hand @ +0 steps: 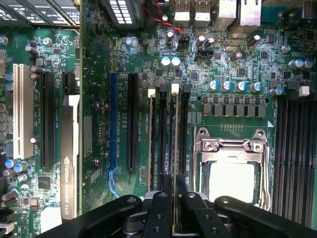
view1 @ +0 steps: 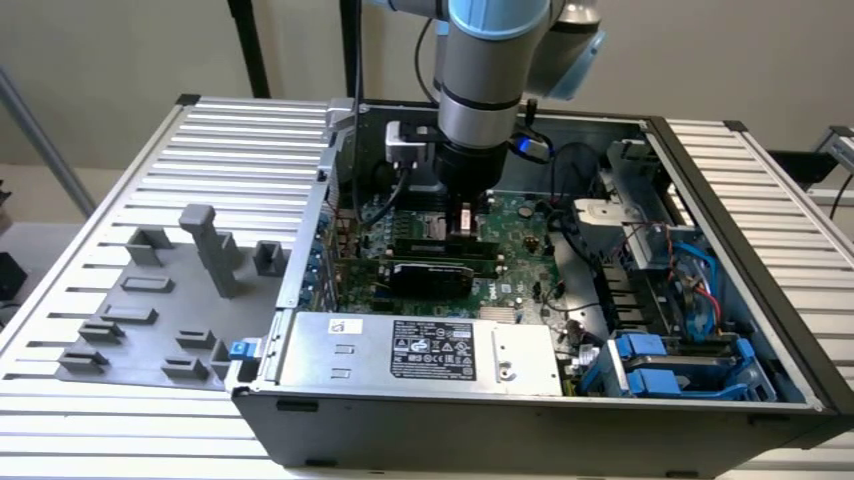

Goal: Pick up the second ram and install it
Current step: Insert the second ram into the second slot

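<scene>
In the wrist view my gripper is shut on the second ram, a thin stick seen edge-on that runs away from the fingers. The stick lies in line with a memory slot on the green motherboard, between black slots, and its far end is at a white latch. Whether it is fully seated I cannot tell. Another pale stick edge stands two slots over. In the exterior view the gripper points straight down into the open computer case, low over the motherboard.
A bare processor socket lies beside the slots, with more memory slots beyond it. A graphics card, power supply and blue drive bays crowd the case. Grey holder blocks stand on the table at the exterior view's left.
</scene>
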You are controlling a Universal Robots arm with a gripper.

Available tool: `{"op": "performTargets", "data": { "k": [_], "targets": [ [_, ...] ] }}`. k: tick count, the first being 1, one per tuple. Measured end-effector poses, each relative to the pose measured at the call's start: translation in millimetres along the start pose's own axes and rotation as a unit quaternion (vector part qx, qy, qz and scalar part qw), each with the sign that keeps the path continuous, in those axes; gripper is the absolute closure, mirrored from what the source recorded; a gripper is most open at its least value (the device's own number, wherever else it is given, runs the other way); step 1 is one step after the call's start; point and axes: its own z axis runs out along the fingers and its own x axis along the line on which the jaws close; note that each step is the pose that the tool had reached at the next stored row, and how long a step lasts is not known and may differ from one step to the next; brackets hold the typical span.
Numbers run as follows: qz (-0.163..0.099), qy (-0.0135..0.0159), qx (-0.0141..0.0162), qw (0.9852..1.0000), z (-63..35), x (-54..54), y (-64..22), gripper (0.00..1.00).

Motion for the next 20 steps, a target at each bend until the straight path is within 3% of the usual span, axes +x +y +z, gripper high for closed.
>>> {"op": "performTargets", "data": {
  "k": [20],
  "targets": [
    [0.000,0.0000,0.0000,1.0000,3.1,-0.4,0.4,0.86]
  ]
}}
